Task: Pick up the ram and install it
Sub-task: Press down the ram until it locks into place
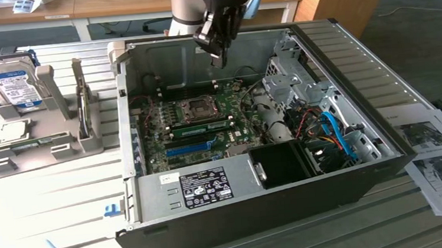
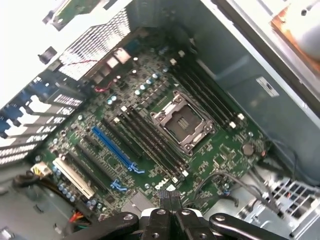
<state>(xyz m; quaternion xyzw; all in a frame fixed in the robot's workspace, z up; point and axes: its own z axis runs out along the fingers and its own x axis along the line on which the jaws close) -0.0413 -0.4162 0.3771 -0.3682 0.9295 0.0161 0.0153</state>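
Pale slatted table [image 1: 53, 190] holds an open computer case [image 1: 357, 48], lying on its side, with desks behind. We see the ram [image 1: 205, 127] as a thin green stick lying along the motherboard, just beside the CPU socket [image 1: 198, 107] – it seems to sit in a slot, though we cannot tell whether it is fully seated. A bright-blue slot [image 1: 187, 148] runs just beside it. The gripper [image 1: 217, 58] hangs above the board with fingers pressed together, holding nothing.

We judge that seating calls for straight, even downward pressure along the stick, with both end latches closed.

Writing: the wrist view shows what looks like "DELL" on the board. The hard drive [image 1: 14, 87] in a grey holder [image 1: 19, 163] carries a blue-and-white label – unreadable, as are the power supply label [image 1: 206, 184] and the printed sheets [image 1: 441, 160].
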